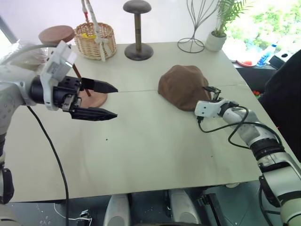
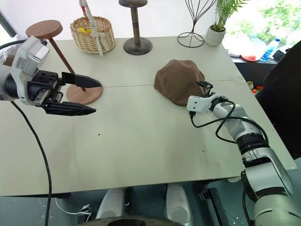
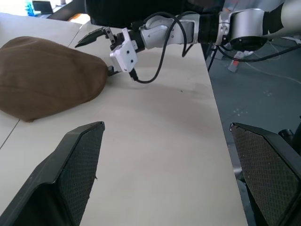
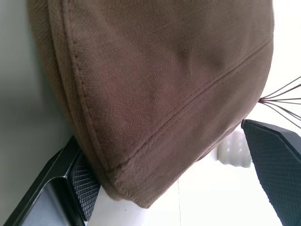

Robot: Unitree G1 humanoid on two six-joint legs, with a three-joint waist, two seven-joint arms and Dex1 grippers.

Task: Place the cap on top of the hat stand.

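The brown flat cap [image 1: 183, 86] lies dome-up on the pale table [image 1: 141, 155], over the seam that runs across the tabletop. The right gripper [image 1: 212, 92] is at the cap's right-hand edge, its two black fingers spread wide; in the right wrist view the cap's stitched hem sits between them, one finger [image 4: 77, 183] low against the hem by the table and the other [image 4: 277, 160] clear of the fabric. The fingers have not closed on the cap.

Over on the left side of the table stands the hat stand [image 2: 70, 70], reddish-brown wood with a round flat base, a thin slanted rod and a round disc top that is bare. The left gripper [image 1: 106, 100] hangs in the air just in front of that stand, pointing across toward the cap, fingers spread and holding nothing.

Along the far edge sit a woven basket [image 1: 95, 40] with a few items in it, a dark upright stand [image 1: 138, 30] with a thick turned post, a thin wire stand [image 1: 197, 26] and a small white pot with a green plant [image 1: 218, 33]. A black cable [image 1: 235, 129] loops from the right wrist across the table.
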